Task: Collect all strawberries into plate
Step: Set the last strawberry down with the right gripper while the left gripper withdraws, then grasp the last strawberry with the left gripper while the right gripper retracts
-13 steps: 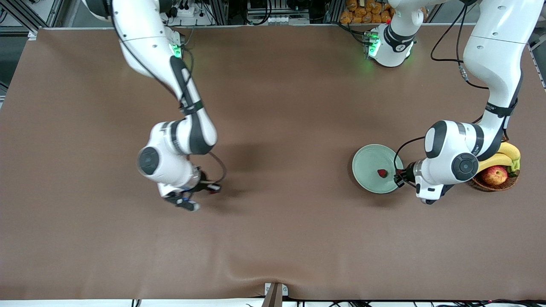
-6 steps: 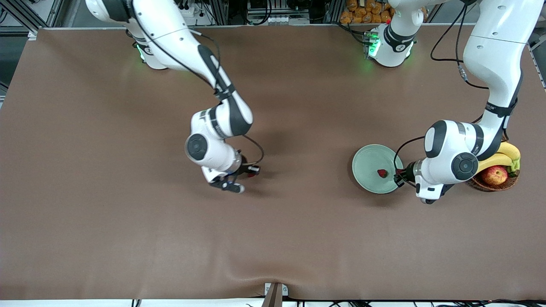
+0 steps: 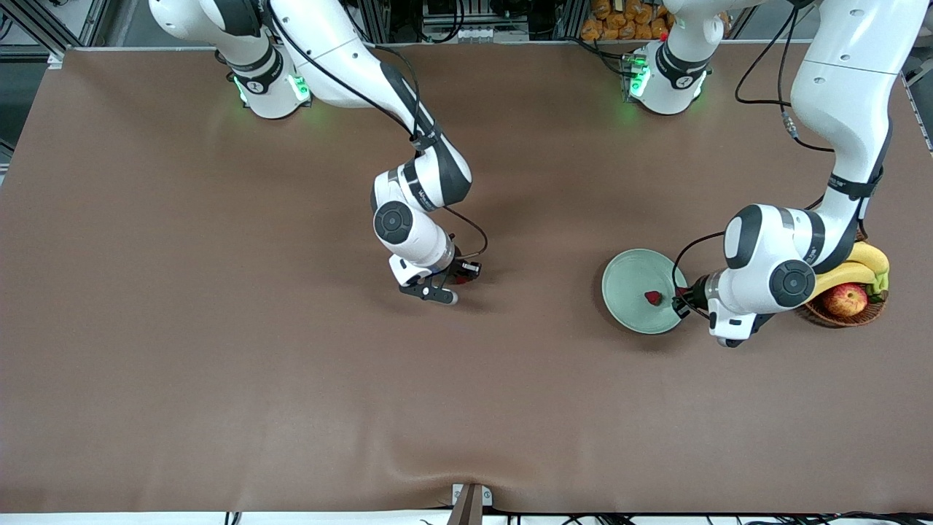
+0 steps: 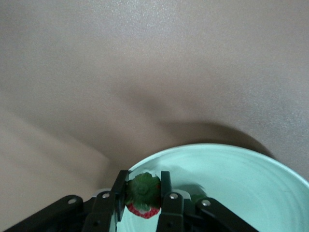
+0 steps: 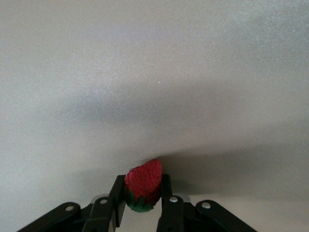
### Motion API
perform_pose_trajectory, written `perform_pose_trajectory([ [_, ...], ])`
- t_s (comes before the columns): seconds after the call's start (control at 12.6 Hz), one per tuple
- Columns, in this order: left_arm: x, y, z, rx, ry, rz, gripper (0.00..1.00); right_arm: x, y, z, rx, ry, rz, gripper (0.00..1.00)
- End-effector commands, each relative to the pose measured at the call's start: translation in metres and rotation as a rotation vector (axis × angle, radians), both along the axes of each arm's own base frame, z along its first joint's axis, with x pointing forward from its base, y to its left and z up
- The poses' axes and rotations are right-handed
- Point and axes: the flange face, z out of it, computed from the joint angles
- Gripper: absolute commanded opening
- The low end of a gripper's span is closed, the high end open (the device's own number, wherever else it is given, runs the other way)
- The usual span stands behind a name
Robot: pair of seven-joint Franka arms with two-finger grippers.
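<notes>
My right arm has swung a long way since a second ago: its wrist was over the worktop toward the right arm's end, and now it hangs over the bare middle, closer to the plate. My left arm has barely stirred; it holds the same spot at the plate's edge.

The brown worktop lies open all around my right pincer, with a clear stretch between it and the plate. Toward the left arm's end things crowd: the plate, my left wrist, and just beside that a wicker basket with bananas and an apple. The cloth ripples along the edge nearest the front camera.

My right pincer is clenched on a strawberry, red body pointing out past the fingertips, green top tucked back between them, up in the air over the bare worktop.

My left pincer is clamped on a second strawberry, whose leafy crown faces the wrist camera, and it hovers over the plate's rim on the side toward the basket. In the front view, one more strawberry lies inside the pale green plate, near its middle, close to my left pincer.
</notes>
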Motion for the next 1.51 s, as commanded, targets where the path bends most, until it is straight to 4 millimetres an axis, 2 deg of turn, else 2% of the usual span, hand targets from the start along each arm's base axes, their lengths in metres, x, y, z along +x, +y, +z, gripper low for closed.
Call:
perform_pose_trajectory([
  [0.0,-0.006,-0.010,0.009,-0.002,-0.018,-0.016,0.00,0.008,0.003,0.010,0.009,-0.022,-0.007,1.00],
  [0.08,-0.006,-0.013,0.009,-0.003,-0.016,-0.007,0.00,0.017,-0.006,0.019,0.011,-0.032,-0.008,1.00],
  [0.16,-0.005,-0.016,0.009,-0.004,-0.018,-0.008,0.11,0.030,-0.021,0.040,0.015,-0.051,-0.016,1.00],
  [0.24,-0.004,-0.017,0.009,-0.005,-0.018,-0.009,0.38,0.039,-0.038,0.057,0.007,-0.035,-0.010,1.00],
  [0.32,-0.003,-0.017,0.010,-0.007,-0.019,-0.006,0.57,0.052,-0.062,0.075,-0.013,-0.008,-0.006,1.00],
  [0.4,-0.003,-0.016,0.011,-0.007,-0.019,-0.006,1.00,0.060,-0.085,0.095,-0.019,0.018,0.036,1.00],
  [0.55,0.003,-0.020,0.022,-0.011,-0.037,-0.007,1.00,0.073,-0.134,0.135,-0.006,0.042,0.065,1.00],
  [0.71,0.008,-0.047,0.041,-0.020,-0.016,0.006,1.00,0.085,-0.197,0.175,-0.001,0.033,0.096,1.00],
  [0.87,0.008,-0.094,0.059,-0.021,-0.009,0.075,1.00,0.090,-0.251,0.214,-0.049,0.033,0.153,1.00],
  [1.03,0.001,-0.147,0.069,-0.014,-0.018,0.134,1.00,0.087,-0.291,0.250,-0.089,0.027,0.223,1.00],
  [1.27,-0.019,-0.232,0.081,0.004,-0.042,0.181,1.00,0.074,-0.346,0.301,-0.123,0.005,0.326,1.00],
  [1.43,-0.031,-0.285,0.087,-0.010,-0.062,0.152,1.00,0.064,-0.374,0.337,-0.173,-0.031,0.384,1.00],
])
